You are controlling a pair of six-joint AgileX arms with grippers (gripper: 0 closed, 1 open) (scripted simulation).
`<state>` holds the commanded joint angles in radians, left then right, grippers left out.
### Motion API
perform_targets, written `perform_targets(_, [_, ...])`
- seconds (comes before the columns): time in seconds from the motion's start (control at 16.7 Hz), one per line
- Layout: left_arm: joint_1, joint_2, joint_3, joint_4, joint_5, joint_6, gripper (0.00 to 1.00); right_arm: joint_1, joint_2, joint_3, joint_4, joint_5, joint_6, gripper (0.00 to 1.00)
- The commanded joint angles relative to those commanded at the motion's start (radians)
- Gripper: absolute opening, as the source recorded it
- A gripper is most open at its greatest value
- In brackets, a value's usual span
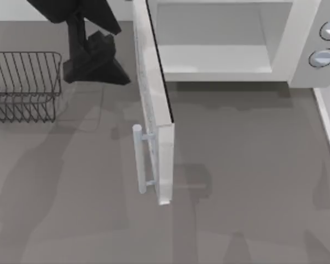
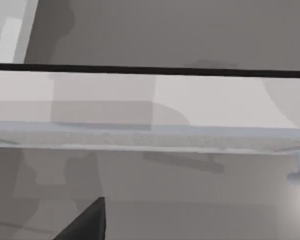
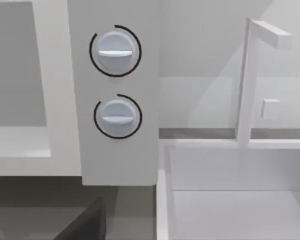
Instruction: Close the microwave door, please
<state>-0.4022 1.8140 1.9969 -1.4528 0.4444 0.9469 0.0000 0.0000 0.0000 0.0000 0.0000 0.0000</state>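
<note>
The microwave door (image 1: 154, 110) stands wide open, swung out from the left edge of the microwave (image 1: 220, 44) toward the front of the table (image 1: 253, 165), nearly at a right angle to the open cavity. It looks like a stiff, flat panel that should turn lightly on its hinge, so I judge a steady push is enough and no grasp is needed. The best place is the outer face near the free end, close to the bar handle (image 1: 138, 159), where the lever is longest. The left gripper (image 1: 96, 63) hangs just beside that outer face, between the door and the wire rack (image 1: 25, 85). I cannot tell how far its fingers are open, and it holds nothing that I can see. The right arm is parked in front of the knobs (image 3: 115, 50).
</note>
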Motion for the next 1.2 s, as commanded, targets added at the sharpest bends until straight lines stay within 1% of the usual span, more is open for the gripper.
perform_targets(0.42, [-0.075, -0.006, -0.24, 0.269, -0.023, -0.077, 1.0, 0.0, 0.0, 0.0, 0.0, 0.0, 0.0, 1.0])
perform_targets(0.72, [-0.083, -0.006, -0.263, 0.293, -0.026, -0.085, 1.0, 0.0, 0.0, 0.0, 0.0, 0.0, 0.0, 1.0])
perform_targets(1.2, [-0.083, -0.006, -0.263, 0.293, -0.026, -0.085, 0.4, 0.0, 0.0, 0.0, 0.0, 0.0, 0.0, 1.0])
